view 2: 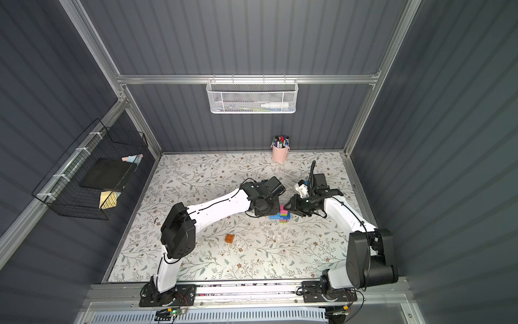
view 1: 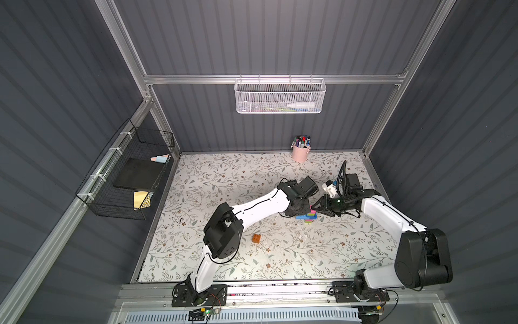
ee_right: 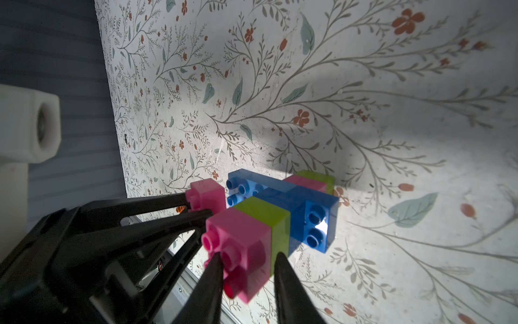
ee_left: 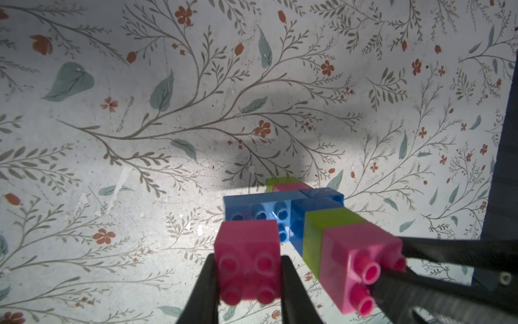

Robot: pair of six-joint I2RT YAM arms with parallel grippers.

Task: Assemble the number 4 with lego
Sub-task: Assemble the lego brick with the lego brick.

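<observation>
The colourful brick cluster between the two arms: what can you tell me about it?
The brick cluster is glossy studded plastic: a row of pink, lime green, blue, pink and green bricks, crossed by a longer blue brick. It stands upright on the floral mat. The right gripper has its pink end brick between its part-open fingers; the left gripper holds another pink brick beside the long blue one, joined or not I cannot tell.
</observation>
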